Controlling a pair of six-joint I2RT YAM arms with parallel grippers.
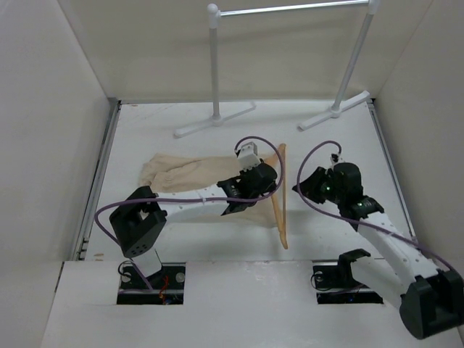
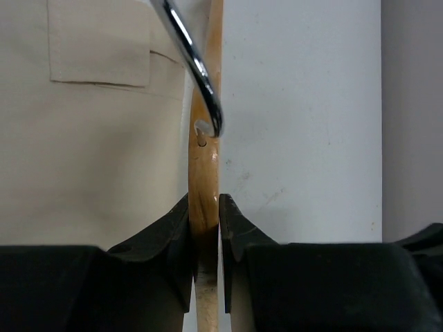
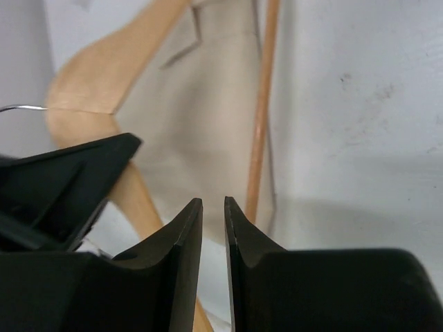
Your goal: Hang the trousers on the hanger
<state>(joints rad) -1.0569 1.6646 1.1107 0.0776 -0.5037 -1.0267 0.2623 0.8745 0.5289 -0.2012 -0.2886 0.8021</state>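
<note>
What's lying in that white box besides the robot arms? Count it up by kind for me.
Trousers: 1
Wooden hanger: 1
Clothes rail: 1
Total: 3

One pair of trousers [image 1: 190,174] lies on the one table [image 1: 333,239], with one wooden hanger [image 1: 281,206] (bearing a single metal hook [image 2: 197,69]). There are two arms, so two grippers, left [image 1: 255,183] and right [image 1: 308,183], and one clothes rail [image 1: 290,9].
</note>
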